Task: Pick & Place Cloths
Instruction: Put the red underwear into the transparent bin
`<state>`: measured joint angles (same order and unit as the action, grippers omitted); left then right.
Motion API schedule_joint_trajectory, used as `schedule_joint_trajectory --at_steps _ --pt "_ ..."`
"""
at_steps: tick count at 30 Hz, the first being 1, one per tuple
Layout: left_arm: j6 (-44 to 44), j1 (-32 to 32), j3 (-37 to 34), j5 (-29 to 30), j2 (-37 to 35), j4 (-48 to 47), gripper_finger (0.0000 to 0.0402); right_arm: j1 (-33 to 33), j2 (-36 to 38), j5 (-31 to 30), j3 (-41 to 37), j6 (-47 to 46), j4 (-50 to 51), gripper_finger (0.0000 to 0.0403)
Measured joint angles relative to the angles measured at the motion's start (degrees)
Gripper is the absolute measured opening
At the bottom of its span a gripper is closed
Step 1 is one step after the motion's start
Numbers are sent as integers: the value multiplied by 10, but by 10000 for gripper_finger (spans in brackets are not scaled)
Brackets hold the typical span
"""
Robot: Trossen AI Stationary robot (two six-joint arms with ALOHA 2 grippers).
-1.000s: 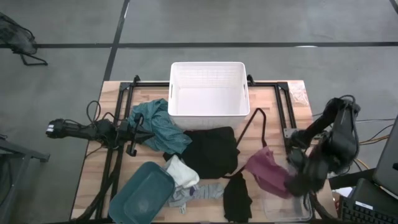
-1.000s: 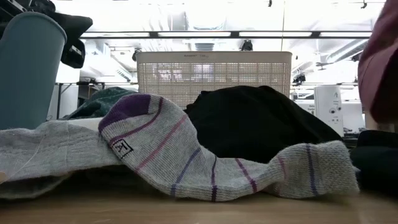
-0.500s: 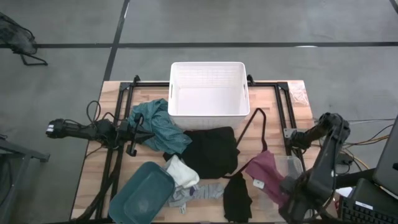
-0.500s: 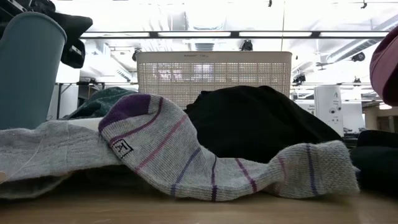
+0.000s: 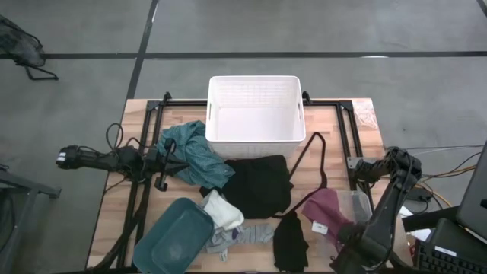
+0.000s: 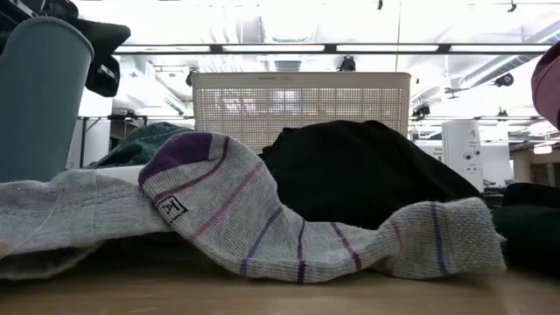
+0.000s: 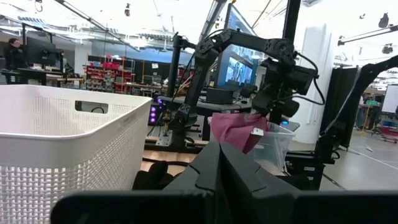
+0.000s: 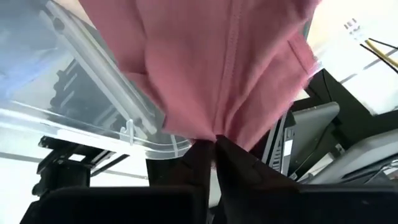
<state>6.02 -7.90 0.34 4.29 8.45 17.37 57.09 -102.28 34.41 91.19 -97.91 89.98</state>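
My right gripper (image 5: 346,237) is shut on the maroon cloth (image 5: 323,211) above the table's near right corner. The left wrist view shows that cloth (image 7: 235,127) hanging in the air under the right arm. On the table lie the teal cloth (image 5: 194,152), the large black cloth (image 5: 259,184), the white cloth (image 5: 221,209), the grey striped sock (image 6: 262,219) and the small black cloth (image 5: 289,240). My left gripper (image 5: 162,180) rests shut by the teal cloth at the table's left. My right gripper pinches a gathered fold of the maroon cloth (image 8: 217,124) between its two fingers. The fabric spreads away from the fingertips in several creased layers. It is lifted clear of the table, and its loose end (image 5: 316,205) with a white label hangs slack.
The white slatted basket (image 5: 255,110) stands at the far middle. The teal bin (image 5: 175,236) lies tilted near the left front. A clear plastic bin (image 5: 356,204) shows close beside the maroon cloth; whether it touches it, I cannot tell. A black frame (image 5: 335,144) runs along the table's sides.
My right gripper has come down and swung toward the table's near edge, staying shut on the maroon cloth. The cloth has moved with it, still off the tabletop, and has almost left the low view at the upper right. The clear bin stands where it did before.
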Motion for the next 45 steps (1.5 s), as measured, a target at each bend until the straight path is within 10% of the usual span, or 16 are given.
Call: schedule_joint_trajectory --at_steps 9,20,25,45 --pt "0 0 0 0 0 -2 17 -3 13 -15 -9 -27 0 115" --pt "0 0 0 0 0 -5 17 -59 58 -370 -9 -19 0 187" --pt "0 0 0 0 0 -5 18 -108 65 -433 -13 23 -1 191" --pt "0 0 0 0 0 -5 17 -181 67 -419 -62 75 -4 149"
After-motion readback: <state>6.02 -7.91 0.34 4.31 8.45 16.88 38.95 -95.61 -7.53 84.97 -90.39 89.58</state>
